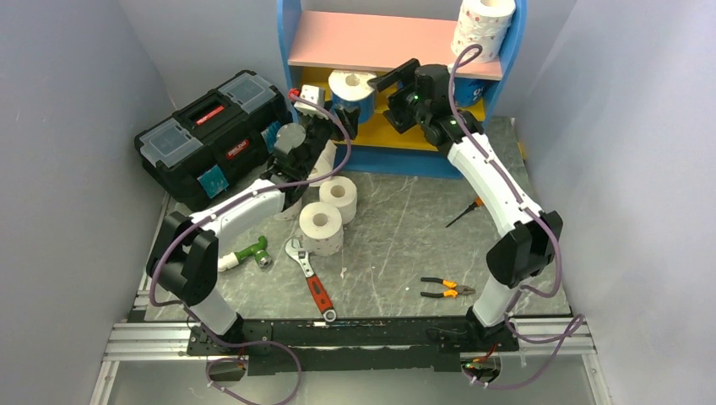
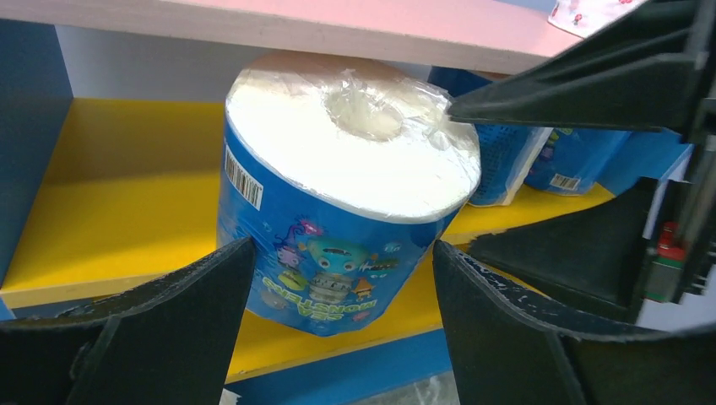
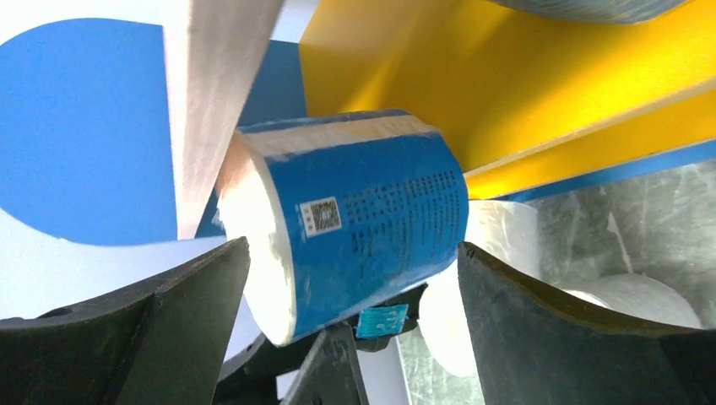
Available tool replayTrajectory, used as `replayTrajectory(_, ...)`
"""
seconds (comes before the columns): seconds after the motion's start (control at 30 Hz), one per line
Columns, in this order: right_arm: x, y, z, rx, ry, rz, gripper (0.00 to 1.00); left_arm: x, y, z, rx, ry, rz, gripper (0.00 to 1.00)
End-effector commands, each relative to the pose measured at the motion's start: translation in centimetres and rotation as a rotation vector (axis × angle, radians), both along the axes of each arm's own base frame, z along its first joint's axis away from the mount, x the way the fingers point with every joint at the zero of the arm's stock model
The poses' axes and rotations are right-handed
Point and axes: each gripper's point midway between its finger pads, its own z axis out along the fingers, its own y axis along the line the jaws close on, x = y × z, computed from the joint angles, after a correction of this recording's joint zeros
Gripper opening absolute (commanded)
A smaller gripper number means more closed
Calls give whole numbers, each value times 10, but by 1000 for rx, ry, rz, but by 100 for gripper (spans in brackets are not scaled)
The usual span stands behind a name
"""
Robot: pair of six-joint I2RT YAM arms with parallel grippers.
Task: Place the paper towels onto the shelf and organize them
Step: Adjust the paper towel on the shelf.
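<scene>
A blue-wrapped paper towel roll (image 2: 338, 219) juts out past the near edge of a yellow board (image 2: 118, 186) of the shelf (image 1: 285, 34). The left gripper (image 2: 339, 253) straddles it with its fingers apart. The right gripper (image 3: 353, 253) faces it from the right, also spread wide.

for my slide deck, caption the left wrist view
Open left gripper flanks a blue-wrapped paper towel roll jutting out past the front edge of the shelf's yellow board.

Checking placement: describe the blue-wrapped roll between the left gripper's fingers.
The blue-wrapped roll is tilted and juts out past the front edge of the yellow board, mostly in front of the pink board. Printed wrapper shows cartoon monsters and a barcode; clear film covers its white top and hollow core. The open left gripper flanks it; contact is unclear.
</scene>
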Motion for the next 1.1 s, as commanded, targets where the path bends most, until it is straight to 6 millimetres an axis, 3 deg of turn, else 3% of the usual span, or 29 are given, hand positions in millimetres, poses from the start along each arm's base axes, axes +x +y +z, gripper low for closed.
replayTrajectory(0.0, -23, -25, 41, -35, -109, -30, 95, 0, -3, 39, -40, -107, -7, 83)
replayTrajectory(0.2, -45, -51, 56, -91, -163, -81, 95, 8, -9, 38, -37, -108, -16, 83)
replayTrajectory(0.37, -84, -74, 70, -126, -296, -86, 98, 15, -14, 36, -23, -114, -16, 83)
replayTrajectory(0.5, -114, -91, 43, -182, -317, -90, 98, 22, -19, 32, -15, -112, -19, 83)
replayTrajectory(0.7, -151, -105, -13, -287, -302, -35, 99, 32, -26, 30, -22, -111, -16, 83)
replayTrajectory(1.07, -220, -117, -62, -366, -417, 98, 97, 49, -34, 22, -9, -114, -2, 84)
